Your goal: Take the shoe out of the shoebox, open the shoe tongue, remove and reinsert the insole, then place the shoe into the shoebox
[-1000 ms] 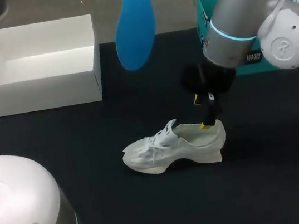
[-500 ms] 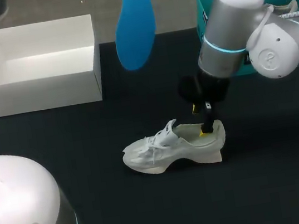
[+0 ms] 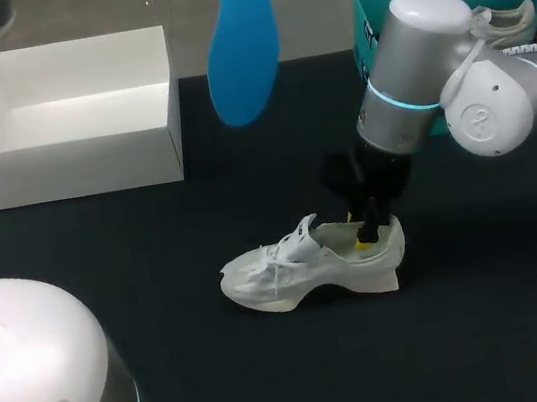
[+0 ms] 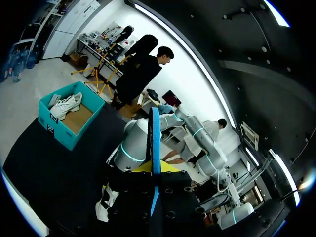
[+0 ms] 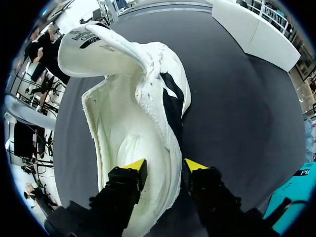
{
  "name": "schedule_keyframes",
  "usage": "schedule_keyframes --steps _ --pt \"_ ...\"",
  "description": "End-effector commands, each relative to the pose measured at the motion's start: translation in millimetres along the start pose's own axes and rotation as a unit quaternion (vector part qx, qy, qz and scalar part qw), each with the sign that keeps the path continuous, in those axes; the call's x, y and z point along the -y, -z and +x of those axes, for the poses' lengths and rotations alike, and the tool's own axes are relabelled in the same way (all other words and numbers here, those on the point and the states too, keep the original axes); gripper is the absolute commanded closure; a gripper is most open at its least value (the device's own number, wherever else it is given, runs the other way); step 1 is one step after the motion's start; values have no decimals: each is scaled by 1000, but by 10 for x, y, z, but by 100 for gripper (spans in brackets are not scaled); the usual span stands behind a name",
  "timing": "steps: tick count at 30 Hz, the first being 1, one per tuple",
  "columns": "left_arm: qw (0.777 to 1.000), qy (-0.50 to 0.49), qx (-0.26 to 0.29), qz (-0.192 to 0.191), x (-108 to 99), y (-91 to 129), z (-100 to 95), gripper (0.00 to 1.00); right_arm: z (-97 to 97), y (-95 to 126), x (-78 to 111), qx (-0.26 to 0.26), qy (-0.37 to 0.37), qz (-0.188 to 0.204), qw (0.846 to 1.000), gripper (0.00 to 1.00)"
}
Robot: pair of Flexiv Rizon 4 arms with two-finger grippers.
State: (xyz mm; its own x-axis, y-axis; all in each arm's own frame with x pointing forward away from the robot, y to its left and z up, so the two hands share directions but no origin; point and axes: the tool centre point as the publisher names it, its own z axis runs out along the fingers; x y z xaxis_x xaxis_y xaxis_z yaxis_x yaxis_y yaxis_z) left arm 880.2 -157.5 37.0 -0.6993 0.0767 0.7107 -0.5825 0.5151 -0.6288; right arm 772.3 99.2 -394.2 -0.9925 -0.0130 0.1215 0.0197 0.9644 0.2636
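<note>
We have the shoe [image 3: 309,266] standing on its sole on the table [image 3: 151,229]. It is out of the teal shoebox [image 3: 74,119], which sits well apart beyond the shoe's heel end. Our right gripper [image 5: 164,169] is down at the shoe's heel. Its fingers are apart and astride the collar wall, one yellow tip inside the mouth and one outside, and neither is plainly pressing. The tongue [image 5: 98,49] is folded forward toward the toe, and the shoe's inside looks bare. The insole [image 3: 241,53] hangs high above and beyond the shoe, pinched edge-on between the fingers of our left gripper [image 4: 155,170].

Our worries from here:
- **Sliding shoe:** it looks light, and if it is not firmly clamped it may slide or tip when the insole pushes in.
- **Buckling insole:** held at one end, it may buckle at the collar or snag on the tongue.
- **Blocked heel:** our inner right finger sits where the insole's heel must seat, so the two could collide.
</note>
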Motion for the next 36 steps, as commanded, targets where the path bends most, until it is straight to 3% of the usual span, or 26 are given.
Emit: schedule_keyframes --steps 1,10,20,22,23,36 --pt "1000 0 -1 -2 10 10 -10 100 40 -31 33 2 -1 -5 1000 100" --pt "1000 0 -1 -2 10 10 -10 100 77 225 14 13 -1 -11 1000 100" --pt "1000 0 -1 -2 10 10 -10 100 151 1009 -21 51 3 5 999 100" --pt "1000 0 -1 -2 10 10 -10 100 133 1114 -18 33 3 4 999 100" --pt "1000 0 -1 -2 10 10 -10 100 112 1149 -13 21 15 -15 1000 100" --pt "1000 0 -1 -2 10 10 -10 100 112 1149 -13 21 15 -15 1000 100"
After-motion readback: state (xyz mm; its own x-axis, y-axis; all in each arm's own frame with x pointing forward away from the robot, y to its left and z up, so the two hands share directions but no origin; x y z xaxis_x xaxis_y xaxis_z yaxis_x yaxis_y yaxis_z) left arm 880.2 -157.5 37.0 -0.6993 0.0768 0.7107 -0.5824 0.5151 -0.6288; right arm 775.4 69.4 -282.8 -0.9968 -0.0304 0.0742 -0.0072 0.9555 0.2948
